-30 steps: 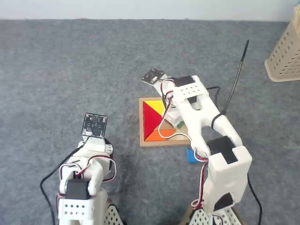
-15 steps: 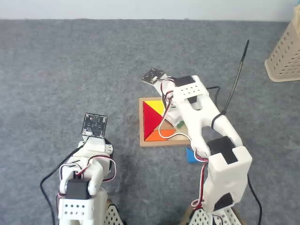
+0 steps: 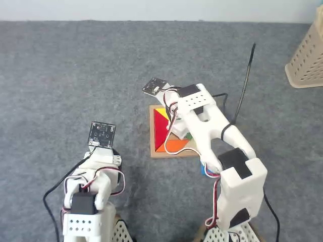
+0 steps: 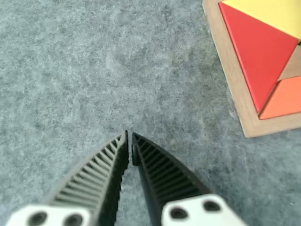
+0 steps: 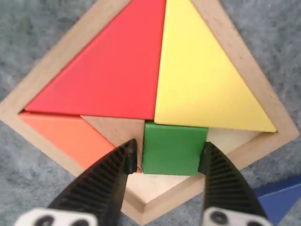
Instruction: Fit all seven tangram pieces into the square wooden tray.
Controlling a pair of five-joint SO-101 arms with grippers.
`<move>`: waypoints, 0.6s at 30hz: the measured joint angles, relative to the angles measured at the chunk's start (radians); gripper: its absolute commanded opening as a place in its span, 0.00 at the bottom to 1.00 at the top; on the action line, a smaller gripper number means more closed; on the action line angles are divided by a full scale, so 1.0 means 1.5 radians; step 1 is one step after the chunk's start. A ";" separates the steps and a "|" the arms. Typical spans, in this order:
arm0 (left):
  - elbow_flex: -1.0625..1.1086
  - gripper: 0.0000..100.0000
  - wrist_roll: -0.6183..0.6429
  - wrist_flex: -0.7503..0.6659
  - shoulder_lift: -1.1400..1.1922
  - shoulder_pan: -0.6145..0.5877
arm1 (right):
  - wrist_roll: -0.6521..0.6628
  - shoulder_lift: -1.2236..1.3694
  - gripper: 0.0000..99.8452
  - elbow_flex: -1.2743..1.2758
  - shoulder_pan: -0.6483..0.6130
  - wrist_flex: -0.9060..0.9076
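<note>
- The left claw [image 4: 129, 136] is hanging over the grey mat, well off to the left of the tray [image 4: 235, 94]. Its jaws are pressed together and are holding nothing. I think it is waiting there so it is not in the way.
- The tray is lying flat on the mat. The red piece [image 5: 108, 70], the yellow piece [image 5: 197, 80] and the orange piece [image 5: 61, 132] are sitting snug inside the tray, edge to edge, so the other pieces can fit.
- The green square [image 5: 174, 148] is sitting in the middle of the tray, touching the red and yellow pieces.
- The right claw [image 5: 168, 146] is hanging right over the tray. Its jaws are standing apart, one on each side of the green square. A thin gap is showing at one side, so it looks like the claw is not squeezing.
- The blue piece [image 5: 282, 195] is lying on the mat just outside a corner of the tray. It is waiting to go in.
</note>
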 measured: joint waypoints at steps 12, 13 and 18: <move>0.000 0.01 0.000 0.000 0.000 0.000 | 0.001 -0.238 0.21 0.100 0.043 0.097; 0.000 0.01 0.000 0.000 0.000 0.000 | 0.001 -0.267 0.21 0.128 0.050 0.099; 0.000 0.01 0.000 0.000 0.000 0.000 | 0.025 -0.418 0.21 0.282 0.084 0.103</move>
